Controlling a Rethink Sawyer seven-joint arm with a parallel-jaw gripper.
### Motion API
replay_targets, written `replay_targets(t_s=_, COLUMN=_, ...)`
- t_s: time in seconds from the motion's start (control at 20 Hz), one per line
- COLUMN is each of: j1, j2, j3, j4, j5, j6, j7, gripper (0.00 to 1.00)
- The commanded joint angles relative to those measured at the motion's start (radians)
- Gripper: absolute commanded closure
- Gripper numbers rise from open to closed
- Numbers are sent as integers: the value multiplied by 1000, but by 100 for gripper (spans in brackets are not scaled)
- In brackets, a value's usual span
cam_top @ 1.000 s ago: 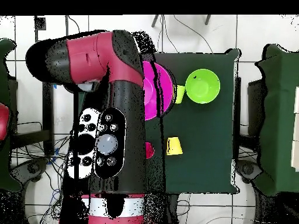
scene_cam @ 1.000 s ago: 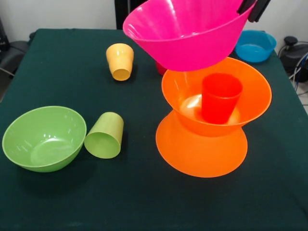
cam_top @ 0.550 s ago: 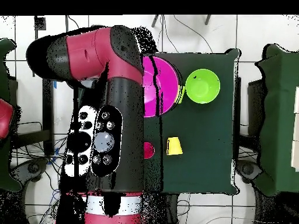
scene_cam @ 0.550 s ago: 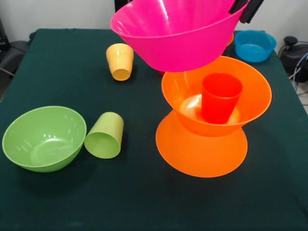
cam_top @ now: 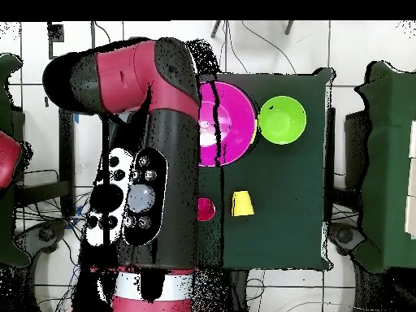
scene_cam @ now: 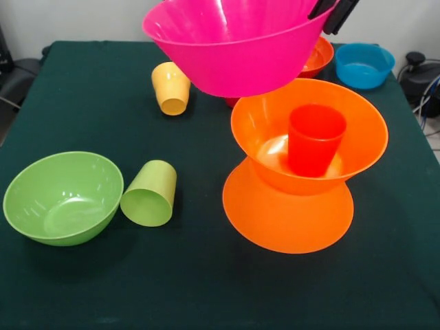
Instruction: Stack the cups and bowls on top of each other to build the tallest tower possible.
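On the left of the front view, a round lime green bowl [scene_cam: 63, 197] sits upright on the dark green bench [scene_cam: 89, 103]. Just beside it, on its right, a lime green cup [scene_cam: 150, 193] lies on its side with its mouth toward the camera; whether the two touch cannot be told. Farther back, a yellow-orange cup [scene_cam: 171, 87] lies on its side, well apart from both.

Above the middle of the bench, the large pink bowl [scene_cam: 234, 45] hangs in the air, tilted, its open side turned up and toward the camera. The pincer [scene_cam: 333, 14] is clamped on its rim at the top right, black fingers [scene_cam: 342, 15] pinching the wall. A bit of a magenta-red cup [scene_cam: 232, 102] peeks out beneath the bowl's underside.

Right of centre stands the tower: a lower orange bowl [scene_cam: 288, 216] set upside down on the bench, an upper orange bowl [scene_cam: 309, 134] upright on its base, and a red-orange cup [scene_cam: 315, 139] standing upright inside that upper bowl. The pink bowl hangs above and to the left of this pile, clear of it.

Behind the pink bowl's right edge shows part of a round red-orange bowl [scene_cam: 317, 56], and at the far right corner a small blue bowl [scene_cam: 365, 65] sits upright.

From overhead, the red and black arm [cam_top: 154, 146] covers the pile; the pink bowl [cam_top: 231, 122] hangs next to the lime green bowl [cam_top: 282, 119].
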Motion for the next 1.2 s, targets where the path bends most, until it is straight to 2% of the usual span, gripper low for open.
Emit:
replay_targets(t_s=0.05, j1=34, j2=11, j3=14, j4=33, j5=-64, j6=4, j7=24, gripper=100)
replay_targets(t_s=0.25, j1=51, j2=12, j3=-4, j4=56, j5=-68, j6=-27, j7=39, gripper=100)
replay_targets(t_s=0.55, j1=74, j2=45, j3=-43, j4=14, j5=-86, j6=4, j7=35, gripper=100)
replay_targets(t_s=1.2, j1=92, j2=73, j3=-84, j4=-14, j5=-70, j6=3, j7=34, gripper=100)
